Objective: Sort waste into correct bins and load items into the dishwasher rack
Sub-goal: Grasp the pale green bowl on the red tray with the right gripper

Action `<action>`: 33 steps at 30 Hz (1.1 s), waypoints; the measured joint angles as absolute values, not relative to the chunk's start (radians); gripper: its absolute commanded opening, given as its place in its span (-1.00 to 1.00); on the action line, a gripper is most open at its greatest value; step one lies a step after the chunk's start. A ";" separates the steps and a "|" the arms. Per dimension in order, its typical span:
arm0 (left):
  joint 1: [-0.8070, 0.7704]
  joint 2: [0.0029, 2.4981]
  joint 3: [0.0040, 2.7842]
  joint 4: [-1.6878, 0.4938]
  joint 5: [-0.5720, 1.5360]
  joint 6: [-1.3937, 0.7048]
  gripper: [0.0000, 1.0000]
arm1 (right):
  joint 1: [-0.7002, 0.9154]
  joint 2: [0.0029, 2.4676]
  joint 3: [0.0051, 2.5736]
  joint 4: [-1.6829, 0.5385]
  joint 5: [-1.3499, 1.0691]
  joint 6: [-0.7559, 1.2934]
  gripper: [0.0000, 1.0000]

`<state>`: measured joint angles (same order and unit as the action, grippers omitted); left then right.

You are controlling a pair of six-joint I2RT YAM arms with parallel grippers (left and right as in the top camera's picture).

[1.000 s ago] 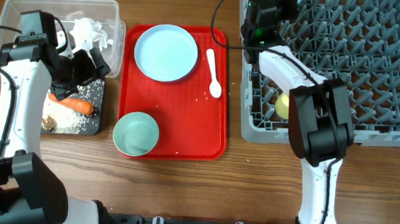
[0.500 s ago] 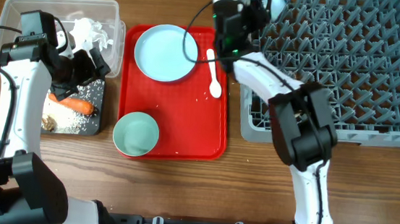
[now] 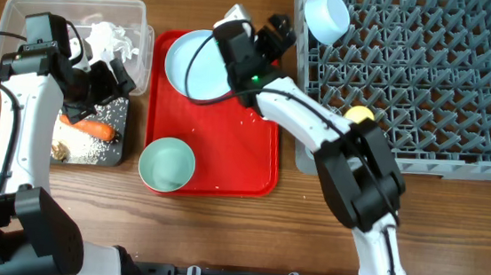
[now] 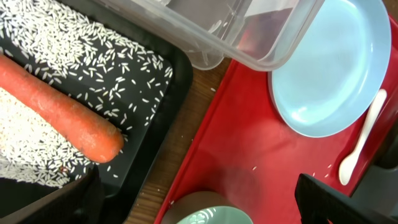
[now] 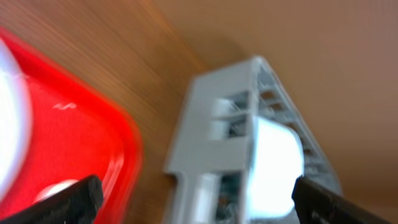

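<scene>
Left arm [image 3: 16,135] stands up my left side, elbow bent, wrist folded over toward the middle. The left gripper [image 3: 106,79] points down with its jaws spread wide and nothing between them. On its wrist camera I see the dark fingers [image 4: 46,199] out at the bottom corners. Right arm [image 3: 318,126] reaches far across to the left, forearm stretched out low. The right gripper [image 3: 271,31] tips up and away, jaws wide apart, empty, on a blurred wrist view.
</scene>
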<state>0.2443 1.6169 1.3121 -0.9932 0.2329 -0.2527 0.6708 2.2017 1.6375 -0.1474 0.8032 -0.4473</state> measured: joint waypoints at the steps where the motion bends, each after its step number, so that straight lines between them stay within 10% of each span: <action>1: 0.244 1.617 1.312 -0.992 0.233 -0.253 1.00 | 0.683 2.185 1.642 -0.201 0.771 -0.393 0.99; 6: 0.244 1.617 1.312 -0.992 0.233 -0.253 1.00 | 0.737 2.004 1.638 -0.570 0.329 0.029 0.99; 14: 0.244 1.617 1.312 -0.992 0.233 -0.253 1.00 | 0.756 1.932 1.550 -0.569 -0.295 0.484 0.56; 28: 0.244 1.617 1.312 -0.992 0.233 -0.253 1.00 | 0.875 1.934 1.250 -0.409 -0.330 0.773 -0.42; 33: 0.244 1.617 1.312 -0.992 0.233 -0.253 1.00 | 0.875 1.950 1.250 -0.405 -0.305 0.797 -0.49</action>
